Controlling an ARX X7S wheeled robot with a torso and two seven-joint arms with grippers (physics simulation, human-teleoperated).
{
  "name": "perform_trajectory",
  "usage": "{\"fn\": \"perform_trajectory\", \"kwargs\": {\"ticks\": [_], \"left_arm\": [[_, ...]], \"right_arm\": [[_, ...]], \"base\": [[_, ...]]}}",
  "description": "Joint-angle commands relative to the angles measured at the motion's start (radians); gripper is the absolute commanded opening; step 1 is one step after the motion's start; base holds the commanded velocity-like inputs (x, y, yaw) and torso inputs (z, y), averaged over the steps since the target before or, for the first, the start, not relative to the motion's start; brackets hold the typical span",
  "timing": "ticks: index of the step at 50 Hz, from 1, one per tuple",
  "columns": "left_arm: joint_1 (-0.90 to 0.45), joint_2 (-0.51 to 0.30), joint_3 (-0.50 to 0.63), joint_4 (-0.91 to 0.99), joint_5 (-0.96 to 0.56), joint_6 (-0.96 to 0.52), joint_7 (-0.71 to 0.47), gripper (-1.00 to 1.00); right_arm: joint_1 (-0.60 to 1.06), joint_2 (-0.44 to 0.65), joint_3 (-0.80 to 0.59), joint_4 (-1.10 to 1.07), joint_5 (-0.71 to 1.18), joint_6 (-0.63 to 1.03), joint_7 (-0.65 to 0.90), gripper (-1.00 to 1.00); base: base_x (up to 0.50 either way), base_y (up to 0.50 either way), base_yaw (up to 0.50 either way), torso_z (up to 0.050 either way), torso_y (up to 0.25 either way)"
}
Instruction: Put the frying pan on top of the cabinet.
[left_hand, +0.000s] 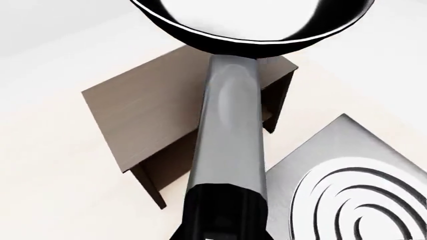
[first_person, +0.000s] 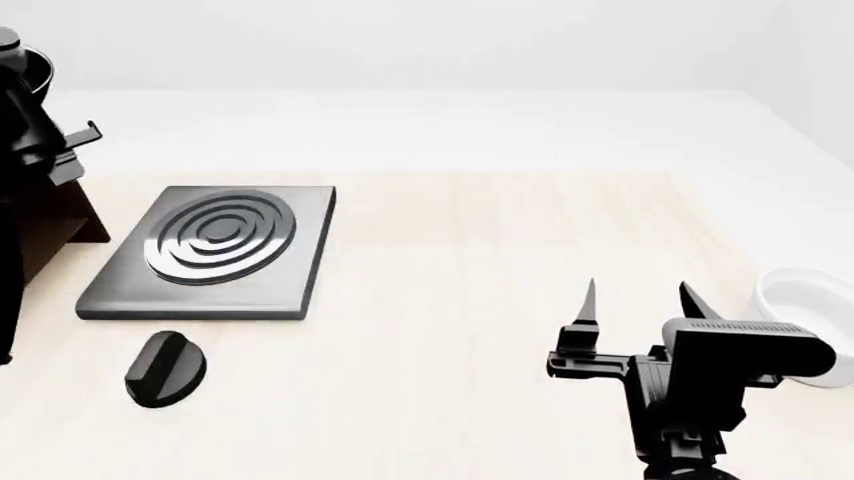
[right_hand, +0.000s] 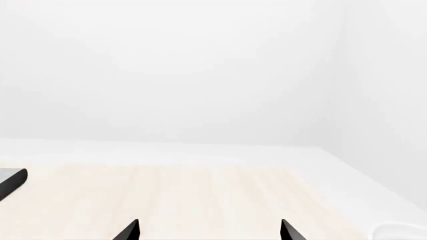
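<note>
In the left wrist view the frying pan (left_hand: 253, 20) hangs in the air above the dark brown cabinet (left_hand: 147, 110). Its glossy black bowl is over the cabinet's far end. Its long grey handle (left_hand: 230, 125) runs back into my left gripper (left_hand: 223, 232), which is shut on the handle's end. The pan is not touching the cabinet top. In the head view only a strip of the cabinet (first_person: 60, 225) shows at the left edge, under my left arm. My right gripper (first_person: 634, 300) is open and empty, low over the table at the right; it also shows in the right wrist view (right_hand: 210, 231).
A grey square hotplate (first_person: 214, 250) with concentric rings lies just right of the cabinet, also seen in the left wrist view (left_hand: 353, 185). A black knob (first_person: 163, 368) lies in front of it. A white bowl (first_person: 807, 310) stands beside my right gripper.
</note>
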Motion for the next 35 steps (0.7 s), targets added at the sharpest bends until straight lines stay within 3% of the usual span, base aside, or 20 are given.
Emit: {"fn": "perform_trajectory", "kwargs": {"ticks": [1, 18, 32, 35], "left_arm": [[-0.006, -0.024, 0.004, 0.0, 0.044, 0.009, -0.081, -1.0], [0.022, -0.04, -0.014, 0.0, 0.044, -0.006, -0.126, -1.0], [0.03, -0.05, -0.017, 0.0, 0.047, -0.005, -0.128, -1.0], [0.031, -0.052, -0.022, 0.0, 0.046, -0.002, -0.126, -1.0]], "right_arm": [[-0.002, 0.003, -0.002, 0.004, 0.005, -0.005, 0.004, 1.0], [-0.004, 0.008, -0.007, 0.005, 0.011, -0.01, 0.011, 1.0], [-0.005, 0.012, -0.011, 0.005, 0.016, -0.014, 0.016, 1.0], [-0.006, 0.012, -0.013, 0.006, 0.016, -0.015, 0.017, 1.0]], "base": [[0.0, 0.0, 0.0, 0.0, 0.0], [0.0, 0.0, 0.0, 0.001, 0.001], [0.0, 0.0, 0.0, 0.0, -0.242], [0.0, 0.0, 0.0, 0.0, -0.011]]}}
